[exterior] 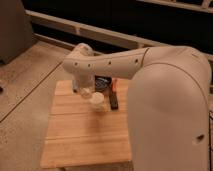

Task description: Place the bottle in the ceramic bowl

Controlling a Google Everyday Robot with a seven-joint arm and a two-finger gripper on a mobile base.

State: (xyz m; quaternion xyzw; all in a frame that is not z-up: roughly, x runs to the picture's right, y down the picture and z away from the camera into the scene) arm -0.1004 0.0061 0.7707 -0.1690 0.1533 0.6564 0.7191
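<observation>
So, count: one light wooden slatted desk point(75, 142), one bulky white robot arm point(165, 100), one tool point(82, 88), one small stubby pale cream bottle point(87, 93), one small white round cup point(98, 102), one black rectangular block point(102, 82), one dark flat strip point(114, 103).

Bottle right at tool tip, just left of cup. Tool wide or narrow: can't tell. Arm hides desk's right side.
</observation>
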